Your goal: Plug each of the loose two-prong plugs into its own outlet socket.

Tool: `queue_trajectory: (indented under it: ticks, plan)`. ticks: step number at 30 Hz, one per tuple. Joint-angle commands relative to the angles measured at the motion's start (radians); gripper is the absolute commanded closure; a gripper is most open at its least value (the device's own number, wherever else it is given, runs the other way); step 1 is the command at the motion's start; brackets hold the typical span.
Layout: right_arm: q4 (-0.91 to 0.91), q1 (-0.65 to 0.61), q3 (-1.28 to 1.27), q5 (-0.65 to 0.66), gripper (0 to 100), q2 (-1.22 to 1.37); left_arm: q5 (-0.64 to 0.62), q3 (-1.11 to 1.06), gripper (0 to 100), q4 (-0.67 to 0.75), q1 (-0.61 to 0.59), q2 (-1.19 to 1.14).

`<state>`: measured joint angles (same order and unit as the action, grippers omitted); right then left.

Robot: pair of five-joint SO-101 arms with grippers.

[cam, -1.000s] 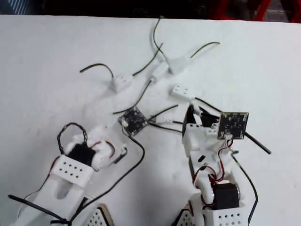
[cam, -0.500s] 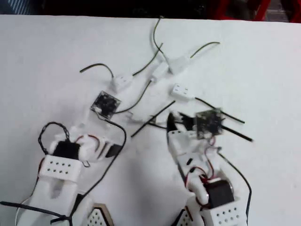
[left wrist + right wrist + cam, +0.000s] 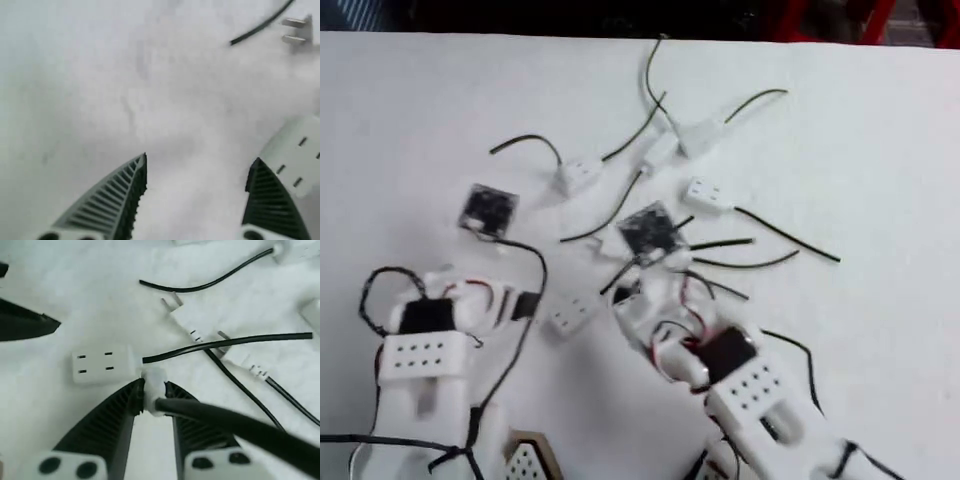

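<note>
Both arms are built of white printed plastic. The left arm [image 3: 420, 370] has a block dotted with rows of small holes, a black motor beside it, a looping black cable and thin red wires. Its small square black camera board [image 3: 488, 210] trails a black lead. The right arm [image 3: 750, 385] has the same holed block, black motor and red wires, with a matching board [image 3: 648, 232]. The left hand [image 3: 200, 160] has dark, ribbed, tapering fingers on white bases with round holes. The right hand [image 3: 154, 387] is made alike.
</note>
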<state>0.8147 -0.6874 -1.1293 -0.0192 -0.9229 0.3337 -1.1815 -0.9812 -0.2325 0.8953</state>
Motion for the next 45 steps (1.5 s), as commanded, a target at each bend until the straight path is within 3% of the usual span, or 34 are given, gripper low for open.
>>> queue_trajectory:
  ticks: [1, 8, 12, 21, 33, 45]
  plan:
    - [0.001, -0.059, 0.129, -0.038, 98.1, 0.127, -0.057, 0.049, 69, -0.003, -0.116, 0.022]
    - [0.001, -0.189, 0.273, -0.061, 98.1, 0.320, -0.071, 0.043, 69, -0.002, -0.239, 0.022]
    - [-0.027, -0.202, 0.330, -0.066, 98.1, 0.406, -0.071, -0.014, 69, 0.077, -0.246, 0.022]
    - [-0.107, -0.242, 0.345, -0.060, 98.1, 0.587, -0.071, -0.015, 69, 0.081, -0.246, 0.022]
    - [-0.102, -0.257, 0.358, -0.035, 98.1, 0.622, -0.071, -0.018, 69, 0.081, -0.246, 0.022]
    - [0.041, -0.255, 0.416, -0.009, 98.1, 0.624, -0.071, -0.018, 69, 0.081, -0.246, 0.022]
